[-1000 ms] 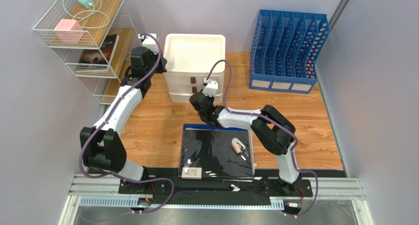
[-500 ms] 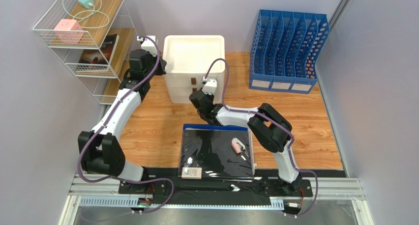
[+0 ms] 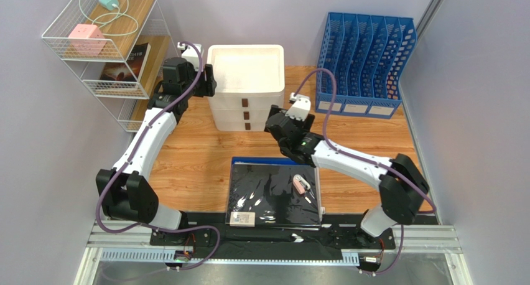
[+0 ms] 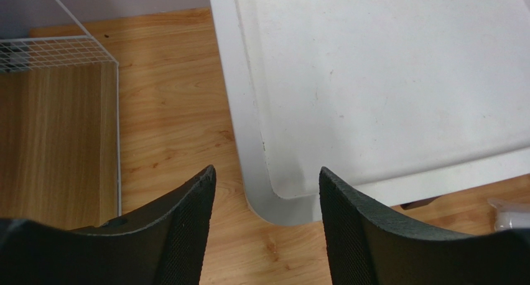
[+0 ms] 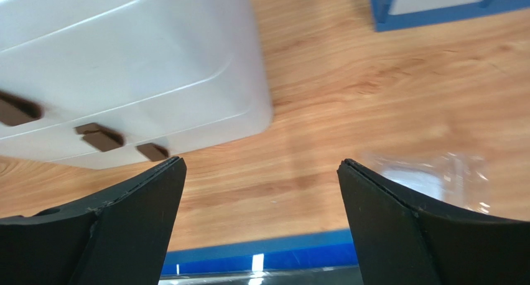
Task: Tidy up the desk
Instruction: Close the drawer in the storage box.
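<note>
desk: wood top under the white drawer unit, running out on all sides of it
left gripper: fingers apart, empty, by the unit's left side
right gripper: spread wide, empty, off the unit's front right corner

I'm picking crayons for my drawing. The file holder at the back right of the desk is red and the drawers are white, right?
Not quite: the file holder is blue, not red, as the top external view shows. It does stand at the back right of the desk, and the drawers are white.
</note>
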Controlling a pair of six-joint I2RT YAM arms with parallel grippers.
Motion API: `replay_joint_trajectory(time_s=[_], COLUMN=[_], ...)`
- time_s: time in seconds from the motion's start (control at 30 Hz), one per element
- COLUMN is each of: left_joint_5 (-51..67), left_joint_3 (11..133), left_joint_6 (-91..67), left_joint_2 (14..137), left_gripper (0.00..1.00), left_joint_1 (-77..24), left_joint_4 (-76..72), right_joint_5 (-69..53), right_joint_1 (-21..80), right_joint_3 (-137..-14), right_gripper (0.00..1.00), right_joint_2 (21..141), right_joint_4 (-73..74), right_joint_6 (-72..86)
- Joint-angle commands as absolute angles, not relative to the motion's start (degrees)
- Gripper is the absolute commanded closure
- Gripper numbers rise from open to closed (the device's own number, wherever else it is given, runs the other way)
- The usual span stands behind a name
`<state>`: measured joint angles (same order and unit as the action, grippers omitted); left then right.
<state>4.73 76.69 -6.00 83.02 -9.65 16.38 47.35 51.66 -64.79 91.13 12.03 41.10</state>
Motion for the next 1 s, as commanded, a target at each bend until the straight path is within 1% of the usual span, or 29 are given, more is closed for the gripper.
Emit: replay_joint_trajectory(time_s=[0.0, 0.13, 0.3, 0.43, 0.63, 0.73, 0.97], left_joint_5=[6.76, 8.26, 11.16, 13.71, 15.12, 16.08, 16.70], left_joint_3=[80.07, 74.03, 65.93, 61.18, 58.98, 57.58, 55.55], left_joint_6=[-2.38, -0.09, 2.46, 2.11, 1.41, 0.97, 0.53], left_joint_2=[76.75, 70.41, 63.91, 62.40, 62.67, 62.05, 59.33], left_gripper=[0.33, 0.32, 0.32, 0.33, 0.34, 0.34, 0.35], left_joint_1=[-9.32, -8.88, -8.53, -7.74, -7.56, -7.47, -7.29], left_joint_4=[23.29, 23.46, 21.98, 20.13, 18.90, 17.93, 16.35], right_joint_5=[54.31, 54.06, 54.23, 53.44, 53.27, 51.86, 48.69], right_joint_1=[51.24, 50.19, 49.40, 49.39, 47.73, 45.97, 42.63], right_joint_3=[-61.10, -57.84, -57.39, -56.51, -56.78, -55.46, -56.51], right_gripper=[0.00, 0.00, 0.00, 0.00, 0.00, 0.00, 0.00], right_joint_2=[88.51, 89.20, 94.04, 96.85, 99.31, 99.31, 103.00], right_joint_4=[32.57, 35.50, 41.74, 40.96, 40.43, 37.80, 33.93], right_joint_6=[54.65, 60.02, 69.24, 74.17, 76.37, 76.55, 73.22])
